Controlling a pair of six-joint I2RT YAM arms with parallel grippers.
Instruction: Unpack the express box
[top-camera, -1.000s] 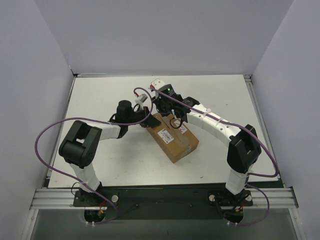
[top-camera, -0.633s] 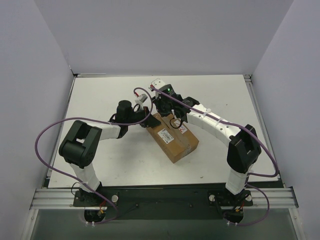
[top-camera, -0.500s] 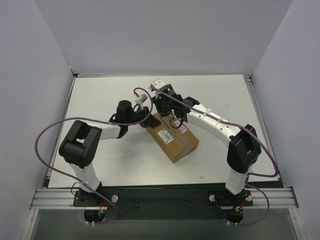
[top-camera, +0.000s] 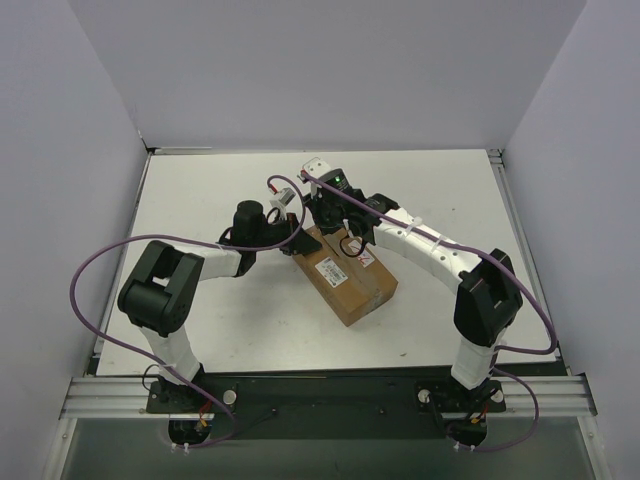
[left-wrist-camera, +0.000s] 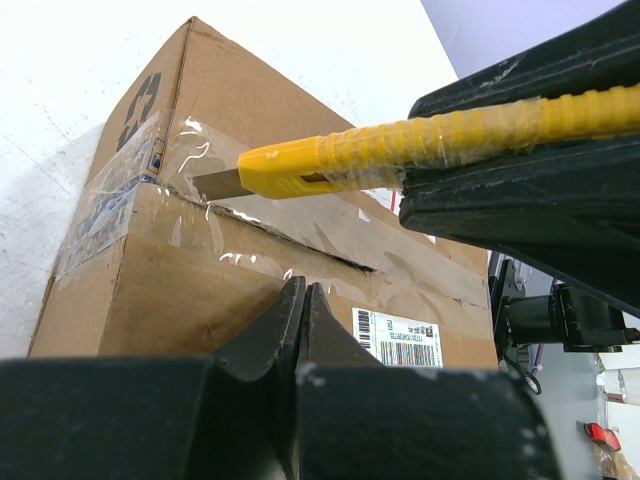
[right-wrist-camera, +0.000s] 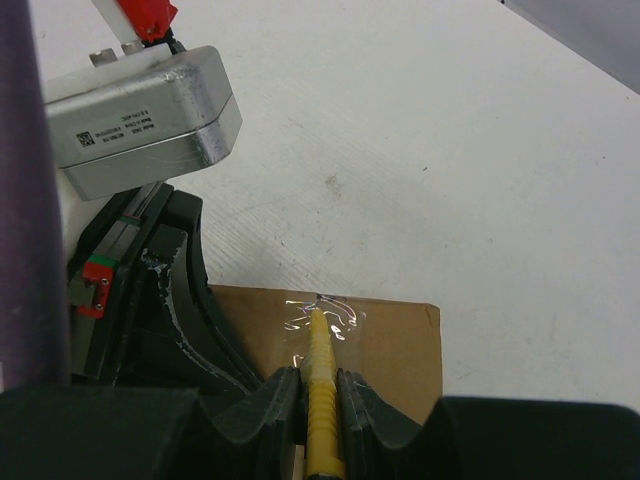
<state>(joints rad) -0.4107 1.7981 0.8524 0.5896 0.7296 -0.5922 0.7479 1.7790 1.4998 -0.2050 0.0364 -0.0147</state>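
White table (top-camera: 200, 200) from above: nothing has shifted in the last second, so the cut looks paused, with the box (top-camera: 358, 292) mid-table and its long axis running far-left to near-right. Left wrist: the left jaws are shut and empty on the box's top, and the knife (left-wrist-camera: 400, 150) has its blade on the taped seam. Right wrist: the right jaws pinch the knife, aimed along the seam at the far edge.

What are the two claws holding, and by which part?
The right claw grips a yellow knife by its handle, the blade at the box's taped seam. The left claw is shut and holds nothing.
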